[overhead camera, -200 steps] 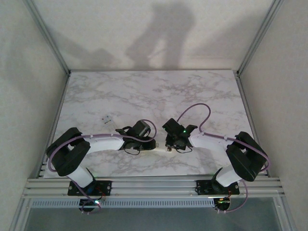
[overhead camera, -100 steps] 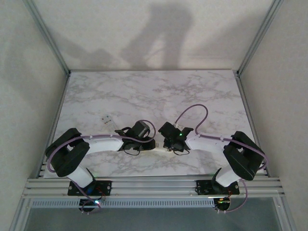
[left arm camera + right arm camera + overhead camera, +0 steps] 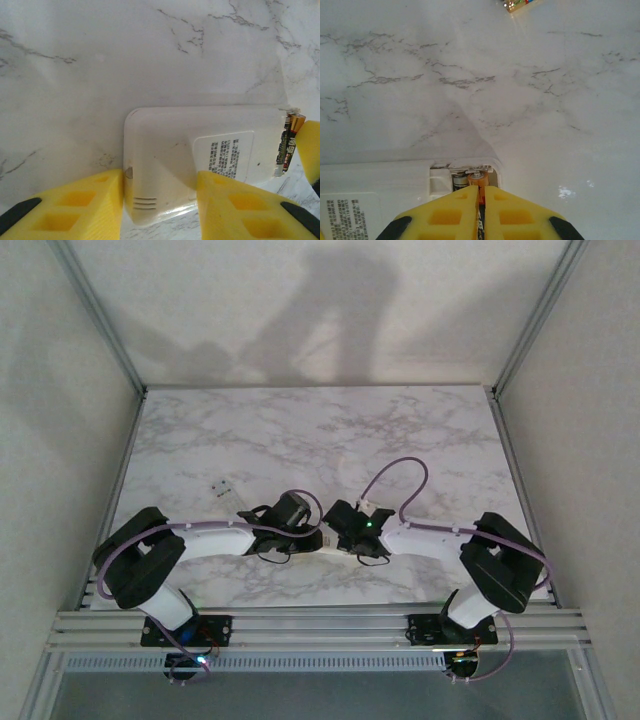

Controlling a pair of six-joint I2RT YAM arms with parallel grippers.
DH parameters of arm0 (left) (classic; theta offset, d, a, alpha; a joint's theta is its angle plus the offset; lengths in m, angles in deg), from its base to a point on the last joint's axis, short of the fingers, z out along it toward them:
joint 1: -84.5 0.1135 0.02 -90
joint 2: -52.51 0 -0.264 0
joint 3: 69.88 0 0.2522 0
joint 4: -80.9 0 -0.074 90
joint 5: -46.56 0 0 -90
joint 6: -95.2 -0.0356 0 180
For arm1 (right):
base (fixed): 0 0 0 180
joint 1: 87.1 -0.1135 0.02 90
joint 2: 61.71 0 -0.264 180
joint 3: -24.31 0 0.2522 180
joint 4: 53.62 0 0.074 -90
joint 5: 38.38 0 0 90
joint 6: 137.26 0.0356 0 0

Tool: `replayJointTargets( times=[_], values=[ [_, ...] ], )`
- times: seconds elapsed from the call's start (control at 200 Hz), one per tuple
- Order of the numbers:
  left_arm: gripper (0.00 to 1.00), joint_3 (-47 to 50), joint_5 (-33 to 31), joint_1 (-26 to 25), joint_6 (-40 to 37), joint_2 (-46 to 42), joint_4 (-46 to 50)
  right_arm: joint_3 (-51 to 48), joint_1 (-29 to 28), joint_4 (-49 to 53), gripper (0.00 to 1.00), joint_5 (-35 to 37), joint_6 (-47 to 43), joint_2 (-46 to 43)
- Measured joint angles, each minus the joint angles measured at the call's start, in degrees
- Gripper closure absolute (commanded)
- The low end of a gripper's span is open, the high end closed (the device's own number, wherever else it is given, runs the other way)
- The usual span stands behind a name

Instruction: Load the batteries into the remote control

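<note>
**Battery under the right fingertips in the remote's open bay**

Down by the near edge of the grey-veined white marble table top (image 3: 470, 75), the two arms meet nose to nose. Between them is the long, slim white plastic remote control (image 3: 165, 145), lying face down with a printed label (image 3: 224, 156) on its back.

The right gripper (image 3: 481, 189) has its yellow fingers pressed almost together, over a small dark cylindrical battery (image 3: 478, 178) with an orange end. That orange end pokes out just ahead of the fingertips, inside the open battery bay (image 3: 462, 175) at the end of the remote. The rest of the battery shows as a dark sliver in the slit between the fingers. Just left of it in the bay sits something dark and metallic, too small for me to name. The remote's white body runs off to this gripper's left.

The left gripper (image 3: 160, 175) has its yellow fingers part-way apart at the remote's other end. Its left finger sits right against the rounded end and its right finger lies across the back, below the label. Whether they squeeze the remote I cannot tell.

Beyond the left arm, close beside it, lies a small pale item (image 3: 224, 487), too small to make out.
</note>
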Motion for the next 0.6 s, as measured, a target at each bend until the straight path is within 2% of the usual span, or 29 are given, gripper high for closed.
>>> replayJointTargets(
  times=[0.295, 0.365, 0.601],
  values=[
    [0.59, 0.52, -0.04, -0.04, 0.00, -0.31, -0.50, -1.36, -1.16, -0.98, 0.90, 1.33, -0.31, -0.55],
    [0.59, 0.72, -0.22, -0.09, 0.00, -0.35, -0.92, -3.19, -1.27, -2.82, 0.86, 1.38, 0.70, -2.01],
    [0.59, 0.96, -0.24, -0.09, 0.15, -0.37, -1.38, -3.61, -1.46, -3.87, 0.84, 1.38, 0.96, -2.62]
  ],
)
